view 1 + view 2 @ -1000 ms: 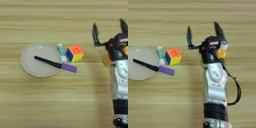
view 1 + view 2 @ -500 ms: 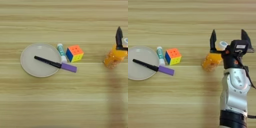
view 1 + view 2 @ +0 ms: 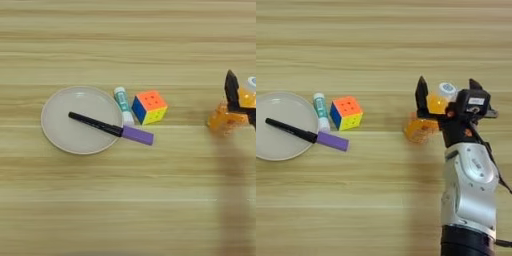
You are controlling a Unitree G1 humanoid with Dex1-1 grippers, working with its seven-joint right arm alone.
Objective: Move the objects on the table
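Reaching in from the bottom edge, the silver forearm (image 3: pixel 468 200) is carrying the right gripper (image 3: pixel 448 95) over the small orange juice bottle (image 3: pixel 428 116), which is standing upright on the table (image 3: pixel 381 45) with its white cap (image 3: pixel 446 90) pointing up. The two black fingers (image 3: pixel 421 96) are standing spread apart on either side of the bottle's upper half — the claw is released, not clenched, though whether a finger is brushing the bottle is hard to tell from above. Well apart to the left, the multicoloured puzzle cube (image 3: pixel 149 106) is sitting with its orange face up, and the white-and-green glue stick (image 3: pixel 123 103) is lying just beside it, close to the rim of a round pale plate (image 3: pixel 60 135). A black pen (image 3: pixel 95 124) is lying slantwise across the plate, its lower end covered by its own purple cap — the cap is sticking out just past the plate's edge, below the cube and the glue stick.
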